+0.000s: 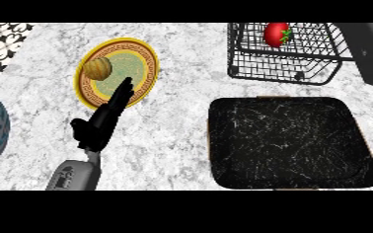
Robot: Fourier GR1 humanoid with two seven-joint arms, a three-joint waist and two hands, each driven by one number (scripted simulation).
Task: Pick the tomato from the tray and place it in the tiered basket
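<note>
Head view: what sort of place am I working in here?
Probably a kitchen counter: a white marbled stone countertop, a black wire tiered basket holding a red tomato, and a yellow patterned round plate.

Even, bright light falls from above on my worktop (182, 128), my left hand (102, 121) throws only a faint soft shadow beside it, the dark tray (287, 143) shows no glare, and the edges look straight.
</note>
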